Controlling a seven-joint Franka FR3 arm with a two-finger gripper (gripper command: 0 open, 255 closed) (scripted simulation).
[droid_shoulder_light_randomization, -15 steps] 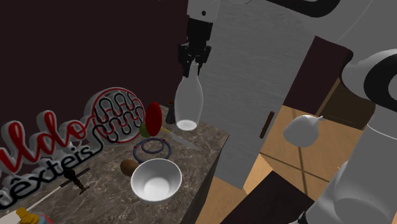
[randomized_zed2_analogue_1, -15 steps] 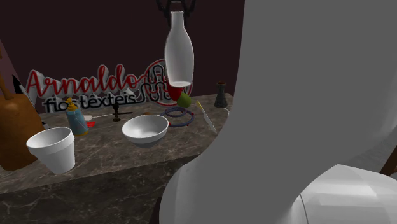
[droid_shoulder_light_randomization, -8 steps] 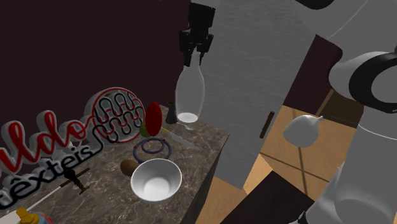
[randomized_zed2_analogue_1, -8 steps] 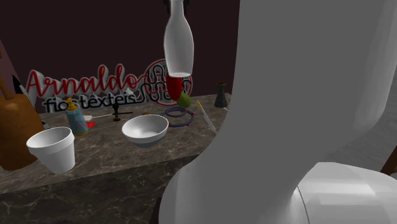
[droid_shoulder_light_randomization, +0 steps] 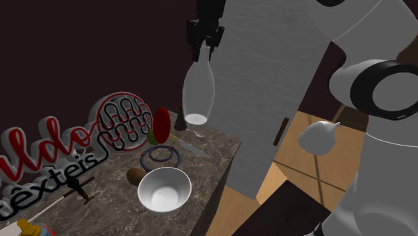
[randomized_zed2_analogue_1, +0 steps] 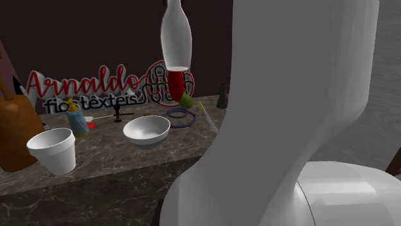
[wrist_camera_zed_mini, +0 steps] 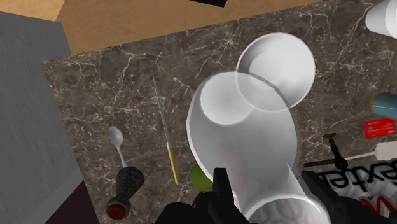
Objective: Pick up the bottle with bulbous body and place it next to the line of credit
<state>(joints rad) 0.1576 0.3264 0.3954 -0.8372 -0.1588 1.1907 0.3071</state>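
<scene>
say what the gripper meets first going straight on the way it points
The gripper holds the bottle; beyond that, probably bare counter beside the bowl, though depth is unclear.

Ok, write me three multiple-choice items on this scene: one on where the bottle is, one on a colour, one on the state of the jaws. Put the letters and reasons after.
1. Where is the translucent white bulbous bottle relative to the dark marble counter?
A. Lying on it
B. Hanging in the air above it
C. Standing upright on it

2. What colour is the round bowl on the counter?
A. White
B. Green
C. Yellow

3. How do the black jaws stand?
A. Open, clear of the bottle
B. Shut on nothing
C. Shut on the bottle's neck

Answers:
1. B: in the shoulder view the bottle's base hangs well above the counter.
2. A: both exterior views show the bowl white.
3. C: the shoulder view shows the bottle hanging by its neck from the jaws, and the wrist view shows them on either side of it.
</scene>
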